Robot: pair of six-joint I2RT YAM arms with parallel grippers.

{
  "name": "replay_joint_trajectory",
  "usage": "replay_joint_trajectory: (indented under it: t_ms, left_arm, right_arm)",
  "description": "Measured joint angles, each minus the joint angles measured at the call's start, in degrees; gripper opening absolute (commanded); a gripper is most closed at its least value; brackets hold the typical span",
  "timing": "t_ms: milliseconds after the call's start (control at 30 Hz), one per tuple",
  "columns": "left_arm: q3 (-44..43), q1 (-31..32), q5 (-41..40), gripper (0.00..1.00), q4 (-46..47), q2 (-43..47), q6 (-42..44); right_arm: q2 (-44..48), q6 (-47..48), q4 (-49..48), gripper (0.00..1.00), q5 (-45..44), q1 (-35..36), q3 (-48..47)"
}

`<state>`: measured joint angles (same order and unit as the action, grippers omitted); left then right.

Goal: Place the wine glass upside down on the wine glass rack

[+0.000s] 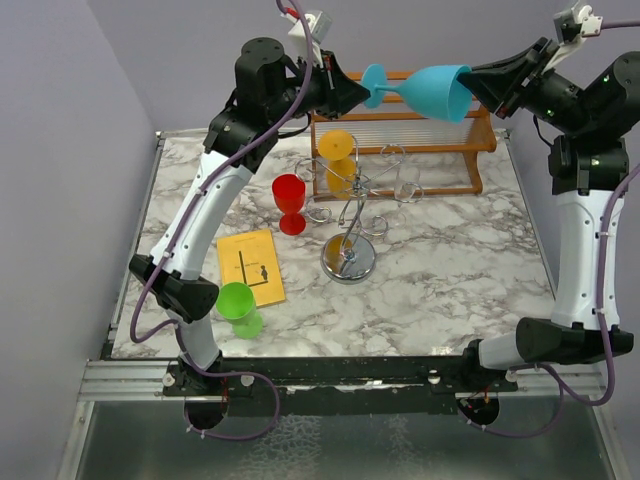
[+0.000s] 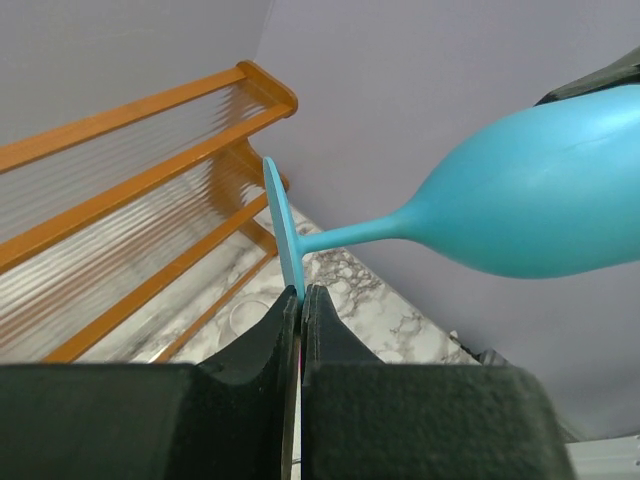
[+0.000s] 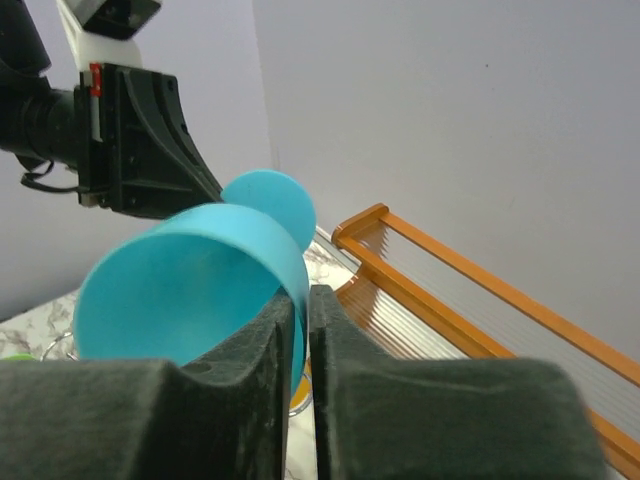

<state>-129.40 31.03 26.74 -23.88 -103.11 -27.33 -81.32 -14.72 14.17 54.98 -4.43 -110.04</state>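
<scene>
1. Black padded left fingers (image 2: 262, 350) fill the bottom of the left wrist view, closed almost to touching, with the edge of the foot (image 2: 283, 240) of the blue wine glass (image 2: 540, 200) pinched between them.
2. Right fingers (image 3: 255, 350) are slightly wider apart and opening on the rim (image 3: 292, 275) of the bowl, one finger inside it and one outside.
3. From the top external view I see the glass lying roughly level, high above the back of the surface (image 1: 450, 270), bridged between both arms in front of the wooden shelf (image 1: 400, 140).
4. Wine glass rack (image 1: 348, 260) stands well below and nearer to me, at mid-surface. The glass is nowhere near it yet.
5. Step in hand, as I judge it, is a mid-air handover or regrasp.
6. Next move, in my judgement, calls for one pair of fingers to let go, likely the right. The other arm can then turn the bowl downward and bring the stem toward a free loop.
7. Hard to make out:
   - The rack's thin wire arms blur into the marble pattern, so I cannot tell which loops are free.
   - I cannot tell whether the orange glass (image 1: 337, 160) hangs on the rack or stands behind it.
   - The wrist views show no more than glimpses of the rack.
</scene>
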Motion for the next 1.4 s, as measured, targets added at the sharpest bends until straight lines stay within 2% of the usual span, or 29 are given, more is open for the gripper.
replay_joint_trajectory:
  t_ms: [200,533,600,833,967,1000,1200,1400]
  left_arm:
    - [-1.14,-0.87,-0.59,0.00,-0.39,0.00,3.10]
    - [-2.38,-4.68,-3.28,0.00,-2.47,1.07,8.07]
    - [-2.71,-5.40,-4.81,0.00,-3.87,1.86,9.99]
    - [-5.42,-5.95,-12.68,0.00,-8.87,6.32,22.01]
    - [-6.36,-5.88,-18.95,0.00,-11.98,10.45,35.01]
    - [-6.36,-5.90,-19.12,0.00,-12.04,11.47,35.50]
    - [-4.55,-5.90,-26.62,0.00,-15.45,18.14,52.83]
    - [-3.85,-6.36,-30.88,0.00,-23.65,21.77,66.14]
  right_arm:
    - [0.00,0.87,-0.04,0.38,1.01,0.37,1.77]
    - [0.79,4.04,2.23,0.80,1.22,0.42,2.27]
    - [1.22,5.29,3.37,0.85,1.18,0.42,2.01]
    - [3.34,11.76,8.96,0.89,-1.29,0.48,0.15]
    - [4.42,16.22,12.09,0.91,-3.93,0.48,-0.48]
    - [4.61,17.40,12.87,0.91,-4.66,0.50,-0.48]
    - [4.85,22.12,16.06,0.92,-7.78,0.52,-0.31]
    - [5.75,24.04,16.79,0.93,-8.85,0.52,2.67]
